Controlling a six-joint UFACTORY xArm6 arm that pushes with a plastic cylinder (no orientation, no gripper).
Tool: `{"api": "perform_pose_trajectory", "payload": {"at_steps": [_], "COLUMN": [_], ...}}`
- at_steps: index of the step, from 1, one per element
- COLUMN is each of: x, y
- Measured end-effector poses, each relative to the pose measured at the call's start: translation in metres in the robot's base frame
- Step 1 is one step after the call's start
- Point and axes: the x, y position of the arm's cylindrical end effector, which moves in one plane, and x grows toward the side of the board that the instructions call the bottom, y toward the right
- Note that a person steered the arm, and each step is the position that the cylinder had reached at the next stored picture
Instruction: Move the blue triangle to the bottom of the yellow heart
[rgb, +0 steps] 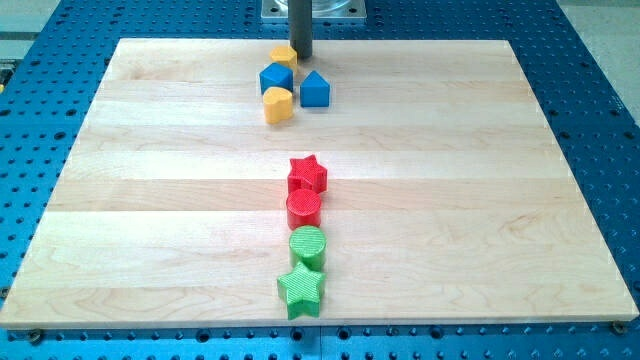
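Tip (301, 54) down on the tabletop (480, 180) at the far edge, touching the right of a yellow block (283, 55). No hand to open or close. Blue triangle (315, 89) just right of the yellow heart (277, 103), beside a blue block (276, 78); probably still needing a nudge nearer and left.

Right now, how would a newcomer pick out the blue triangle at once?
Look to the cluster at the board's top centre, just below my tip. The blue triangle is its rightmost piece. Unlike the boxy blue block left of it, it has a peaked top.
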Motion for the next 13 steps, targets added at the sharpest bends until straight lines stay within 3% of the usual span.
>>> {"api": "perform_pose_trajectory", "payload": {"at_steps": [1,4,7,9,13], "x": [0.042,0.089,0.101,0.103,0.154], "y": [0.01,0.015,0.061,0.013,0.023]}}
